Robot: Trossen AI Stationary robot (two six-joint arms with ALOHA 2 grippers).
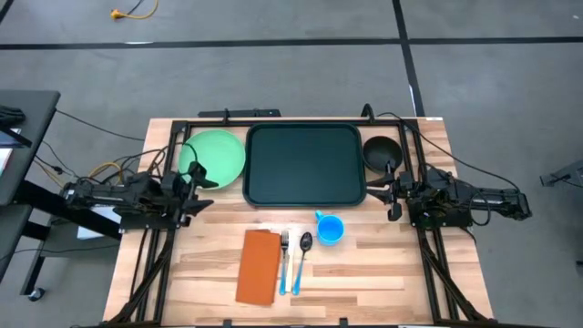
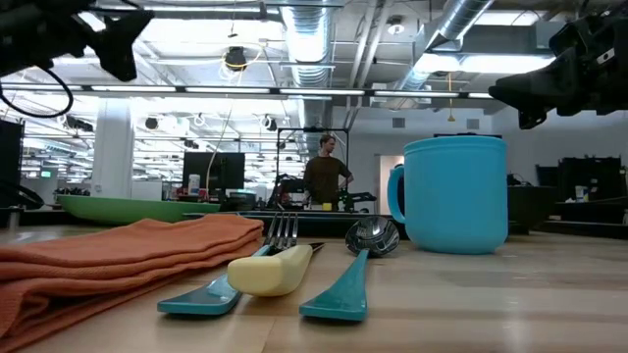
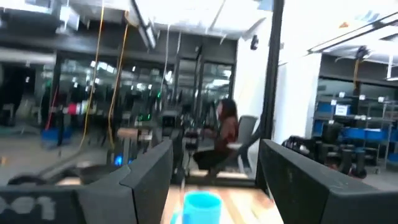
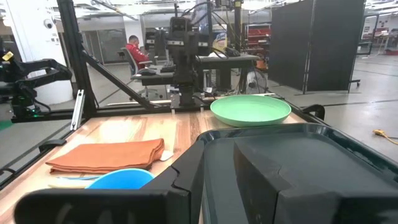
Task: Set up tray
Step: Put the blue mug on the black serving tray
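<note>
The tray lies flat at the surface's far centre, between both grippers, untouched. Left gripper, jaws released, hovers by the plate. Right gripper, jaws narrowed and empty, hovers near the bowl. Cup, cutlery and napkin lie nearer.

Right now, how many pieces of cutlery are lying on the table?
3, side by side between the orange napkin and the blue cup: a fork beside the napkin, a pale-handled knife, and a spoon on its cup side. Nothing suggests more hidden.
</note>
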